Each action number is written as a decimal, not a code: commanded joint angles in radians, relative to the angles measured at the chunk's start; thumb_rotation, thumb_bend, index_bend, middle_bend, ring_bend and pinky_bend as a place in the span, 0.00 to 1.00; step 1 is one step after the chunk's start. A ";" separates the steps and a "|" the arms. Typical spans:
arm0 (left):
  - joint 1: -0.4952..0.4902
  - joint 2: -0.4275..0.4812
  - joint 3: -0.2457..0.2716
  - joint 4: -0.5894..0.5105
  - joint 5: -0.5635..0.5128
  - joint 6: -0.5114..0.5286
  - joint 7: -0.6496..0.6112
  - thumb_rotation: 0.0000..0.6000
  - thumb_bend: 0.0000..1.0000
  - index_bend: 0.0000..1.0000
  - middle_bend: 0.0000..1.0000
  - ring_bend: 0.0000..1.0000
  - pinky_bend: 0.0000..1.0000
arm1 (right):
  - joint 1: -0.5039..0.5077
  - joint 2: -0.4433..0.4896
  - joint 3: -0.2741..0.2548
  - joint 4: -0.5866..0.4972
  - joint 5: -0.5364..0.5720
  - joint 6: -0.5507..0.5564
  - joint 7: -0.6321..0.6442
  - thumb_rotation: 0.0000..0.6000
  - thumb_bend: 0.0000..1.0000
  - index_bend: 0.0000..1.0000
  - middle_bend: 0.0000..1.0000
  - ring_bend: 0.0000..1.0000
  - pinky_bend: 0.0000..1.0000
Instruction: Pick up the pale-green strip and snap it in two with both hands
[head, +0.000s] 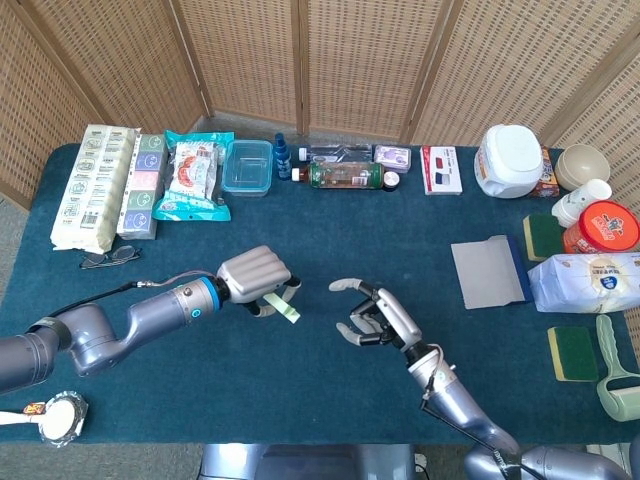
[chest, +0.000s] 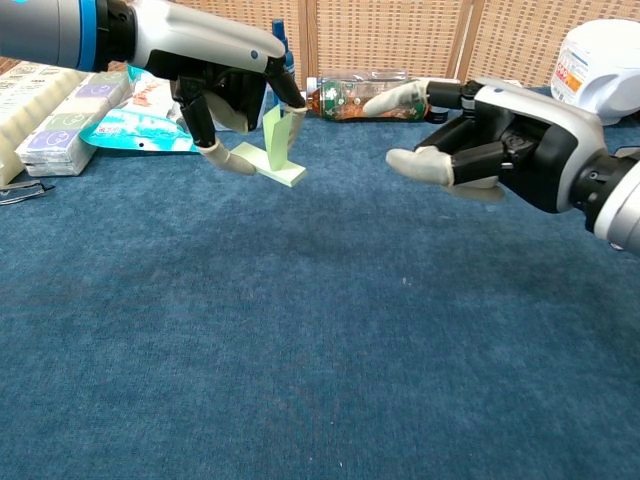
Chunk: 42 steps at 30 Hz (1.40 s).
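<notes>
Head view has the left hand (head: 255, 278) out over the middle of the blue worktop (head: 300, 395), pinching the pale-green strip (head: 283, 309) in its fingers (head: 291, 290), the strip poking out below and to the right of them. Chest view shows it better: the strip (chest: 279, 150) hangs off the fingertips (chest: 226, 160), bent, one part standing upright and the other slanting down, clear of the cloth. And the right hand (head: 372, 313) sits just beside it, fingers (chest: 420, 165) spread and curled toward the strip, holding nothing, a gap between the two hands.

Along the back edge, a clear plastic box (head: 248, 166) with a blue rim; what is in it I cannot tell. Next to it lies a bottle (head: 345, 175) on its side with brownish contents. Far right, a white tub (head: 510, 160) with its lid on and a pale bowl (head: 581, 165).
</notes>
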 joint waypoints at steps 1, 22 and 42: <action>-0.002 -0.002 0.000 -0.001 -0.003 -0.001 0.000 1.00 0.42 0.70 1.00 1.00 1.00 | 0.008 -0.005 0.003 -0.009 0.004 -0.005 -0.012 1.00 0.37 0.29 1.00 1.00 1.00; -0.020 -0.020 0.000 -0.005 -0.022 -0.006 -0.002 1.00 0.42 0.70 1.00 1.00 1.00 | 0.052 -0.042 0.016 -0.037 0.027 -0.034 -0.072 1.00 0.37 0.35 1.00 1.00 1.00; -0.031 -0.033 0.008 0.001 -0.031 -0.015 -0.005 1.00 0.42 0.70 1.00 1.00 1.00 | 0.071 -0.065 0.025 -0.031 0.049 -0.042 -0.094 1.00 0.38 0.39 1.00 1.00 1.00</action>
